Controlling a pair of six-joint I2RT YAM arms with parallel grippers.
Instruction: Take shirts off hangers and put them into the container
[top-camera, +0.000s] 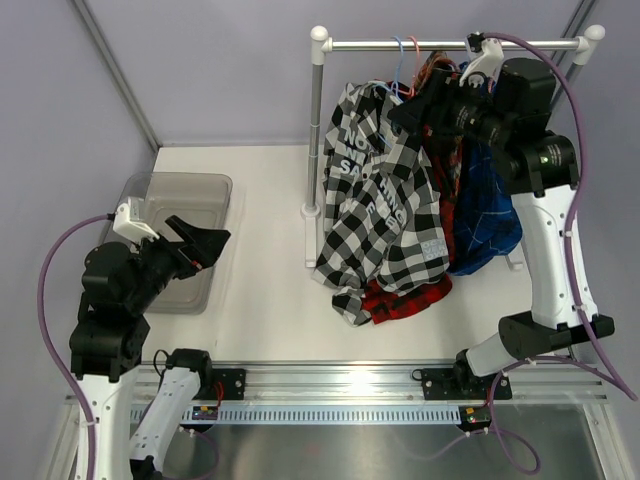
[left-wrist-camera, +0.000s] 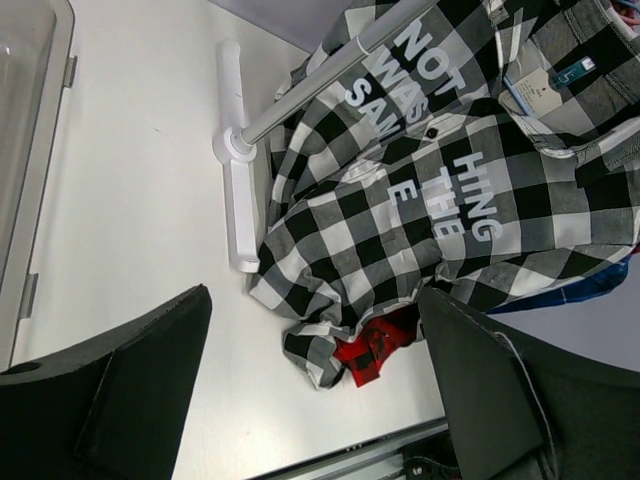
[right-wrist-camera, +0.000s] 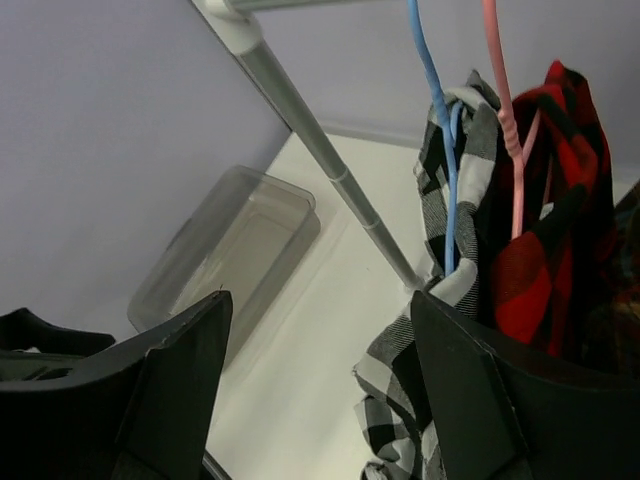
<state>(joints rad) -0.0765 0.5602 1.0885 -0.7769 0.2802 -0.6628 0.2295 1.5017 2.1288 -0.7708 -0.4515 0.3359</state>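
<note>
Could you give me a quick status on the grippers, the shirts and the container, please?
Left gripper open, empty, by container. Right gripper open, empty, at hangers. Shirts hung, none binned. Rail post between shirts and container.

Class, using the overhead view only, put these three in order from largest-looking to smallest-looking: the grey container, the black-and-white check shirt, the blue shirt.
1. black-and-white check shirt
2. container, though part of it is covered
3. blue shirt, only partly showing behind the other shirts

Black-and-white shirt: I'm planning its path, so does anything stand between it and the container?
Yes: the rail's upright post and its white foot stand between the black-and-white shirt and the container. The left gripper hovers over the container's right side.
</note>
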